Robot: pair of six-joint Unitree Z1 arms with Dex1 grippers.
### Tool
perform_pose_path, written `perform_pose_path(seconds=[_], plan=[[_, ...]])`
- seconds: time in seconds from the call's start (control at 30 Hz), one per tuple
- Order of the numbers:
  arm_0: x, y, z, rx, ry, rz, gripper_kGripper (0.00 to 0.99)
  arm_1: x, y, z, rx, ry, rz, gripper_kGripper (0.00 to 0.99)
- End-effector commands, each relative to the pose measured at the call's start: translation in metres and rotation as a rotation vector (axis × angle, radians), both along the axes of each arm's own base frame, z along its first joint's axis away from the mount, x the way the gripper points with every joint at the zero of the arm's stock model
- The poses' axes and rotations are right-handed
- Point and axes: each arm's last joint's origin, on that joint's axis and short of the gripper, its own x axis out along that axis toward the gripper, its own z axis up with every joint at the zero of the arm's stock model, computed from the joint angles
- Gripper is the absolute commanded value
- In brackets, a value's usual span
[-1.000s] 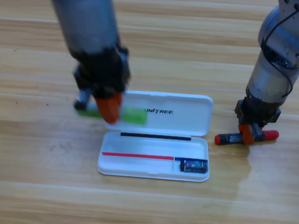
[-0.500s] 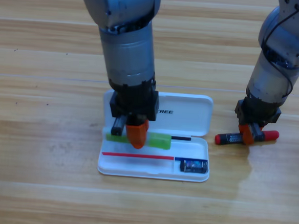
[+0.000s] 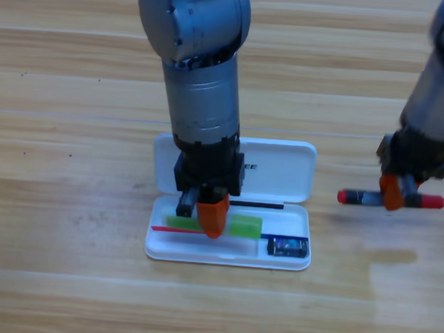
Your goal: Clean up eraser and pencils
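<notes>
The left pincer (image 3: 212, 215) is clamping the green pencil (image 3: 241, 226) over the white case (image 3: 291, 263), lengthwise to fit beside the eraser (image 3: 287, 247). Near the worktop's right edge, the right pincer (image 3: 393, 191) is gripping the black pencil (image 3: 365, 197).

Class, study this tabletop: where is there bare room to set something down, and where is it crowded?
Bare table lies left of the white case and along the front edge. Bare wood also lies between the case and the right gripper, which holds the black pencil. The case is crowded: the left gripper holds the green pencil over its tray, beside the eraser.
</notes>
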Motion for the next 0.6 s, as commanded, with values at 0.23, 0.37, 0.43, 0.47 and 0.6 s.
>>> perform_pose_path(seconds=[0.23,0.37,0.43,0.47,0.6], plan=[[0.01,-0.009,-0.037,0.024,0.061,0.028,0.0,-0.028,-0.014,0.024,0.025,0.047,-0.019,0.0],[0.016,-0.007,-0.043,0.026,0.073,0.047,0.0,-0.029,-0.012,0.022,0.022,0.052,-0.021,0.0],[0.019,-0.005,-0.044,0.024,0.076,0.057,0.0,-0.03,-0.012,0.022,0.021,0.053,-0.021,0.0],[0.021,-0.004,-0.045,0.025,0.077,0.065,0.0,-0.03,-0.012,0.021,0.02,0.055,-0.022,0.0],[0.028,0.001,-0.043,0.02,0.071,0.085,0.0,-0.029,-0.011,0.019,0.014,0.06,-0.023,0.0]])
